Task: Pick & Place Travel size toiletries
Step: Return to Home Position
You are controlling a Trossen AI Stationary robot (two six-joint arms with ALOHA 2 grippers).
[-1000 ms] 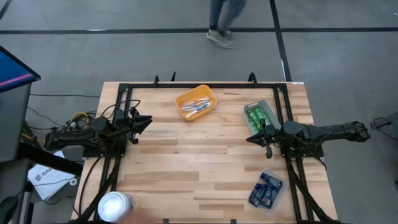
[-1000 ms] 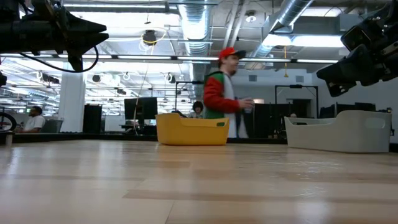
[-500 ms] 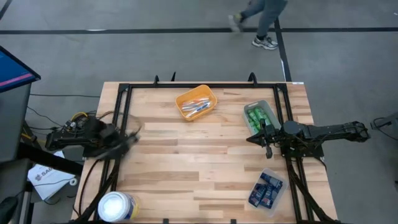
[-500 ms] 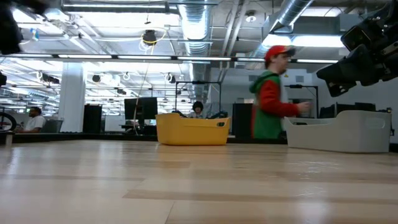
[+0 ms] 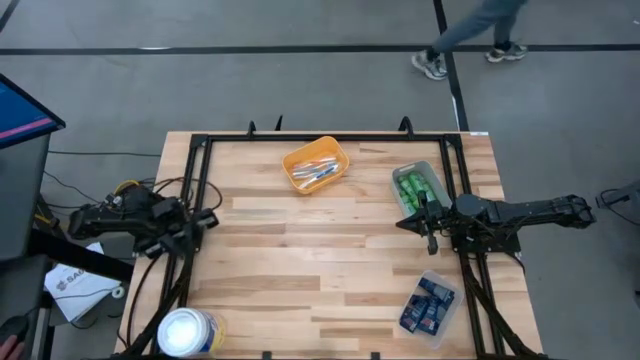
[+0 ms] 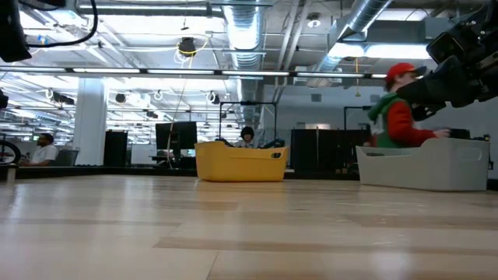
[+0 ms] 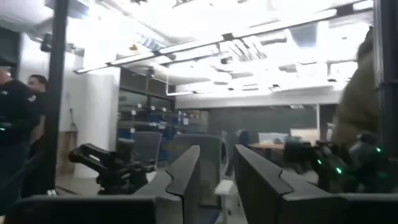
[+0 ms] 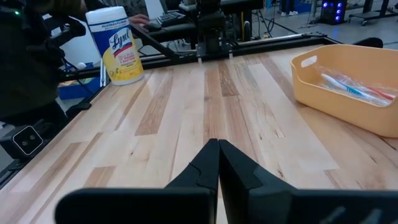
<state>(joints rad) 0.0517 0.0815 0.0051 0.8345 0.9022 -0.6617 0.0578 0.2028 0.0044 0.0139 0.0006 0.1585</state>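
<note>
Green bottles (image 5: 415, 190) look all binned to me. They lie in gray bin (image 5: 394, 180), just beside right gripper (image 5: 403, 222), off its flank, long axes roughly crosswise to line it points along. That gripper pinched closed, empty. left gripper (image 7: 216, 154) well apart from bin, across table, fingers cracked slightly apart, empty. Your right arm is nearer one. My guess: pull it straight back, no sweep toward bin.

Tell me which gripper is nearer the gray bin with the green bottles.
Right. The right gripper sits at the gray bin's edge; the left gripper is across the table.
</note>
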